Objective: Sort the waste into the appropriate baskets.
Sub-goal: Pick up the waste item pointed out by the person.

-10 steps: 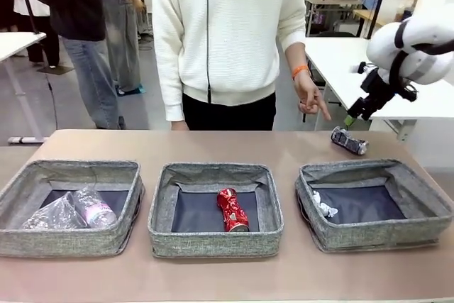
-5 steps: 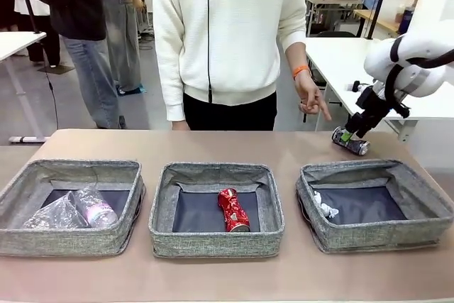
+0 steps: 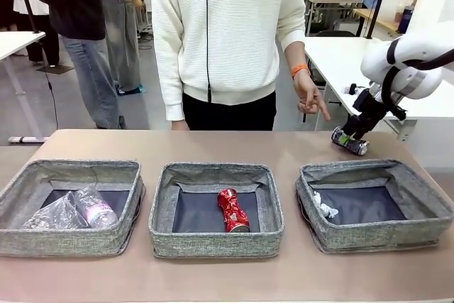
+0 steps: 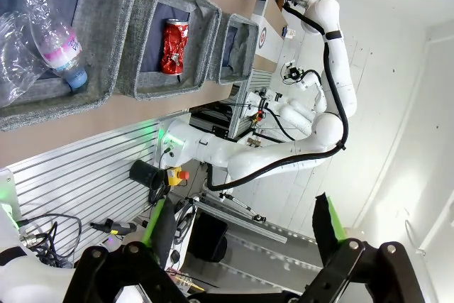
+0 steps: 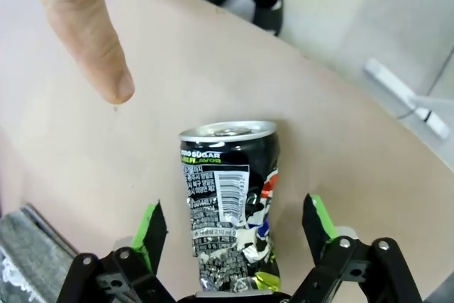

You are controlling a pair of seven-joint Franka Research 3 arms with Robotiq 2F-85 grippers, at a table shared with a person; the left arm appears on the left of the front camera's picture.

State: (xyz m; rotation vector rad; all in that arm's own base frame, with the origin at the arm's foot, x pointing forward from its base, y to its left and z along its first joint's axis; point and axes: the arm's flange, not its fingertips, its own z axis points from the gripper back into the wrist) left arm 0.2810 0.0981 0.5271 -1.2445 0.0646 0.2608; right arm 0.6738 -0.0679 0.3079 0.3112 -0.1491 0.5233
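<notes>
- Crushed dark-silver can point(image 5: 228, 204) lies on its side on the tabletop point(image 3: 213, 145), just beyond the far edge of the right-hand basket point(image 3: 374, 204) and near the tabletop's far right corner.
- Right gripper point(image 3: 345, 135) is down over that can; in its own wrist view the green-padded fingers point(image 5: 150, 235) stand on either side of the can with a gap showing on both sides, so they straddle it without pressing on it.
- A person's hand point(image 3: 310, 98) hangs just left of the can, one finger point(image 5: 81, 30) pointing down at the tabletop beside it.
- Right-hand basket holds a crumpled white paper ball point(image 3: 325, 207) against its left wall.
- Middle basket point(image 3: 215, 207), left of the right-hand basket, holds a crushed red can point(image 3: 232, 210) lying near its centre.
- Left basket point(image 3: 69, 206), farthest from the right-hand basket, holds some crumpled clear plastic and a clear pink-labelled bottle point(image 3: 94, 208) touching each other; the left wrist view shows the bottle's blue cap.
- Left gripper point(image 4: 245, 235) is held well away from the baskets, over the robot's mounting frame, its fingers point(image 4: 328, 221) spread wide with nothing between them.
</notes>
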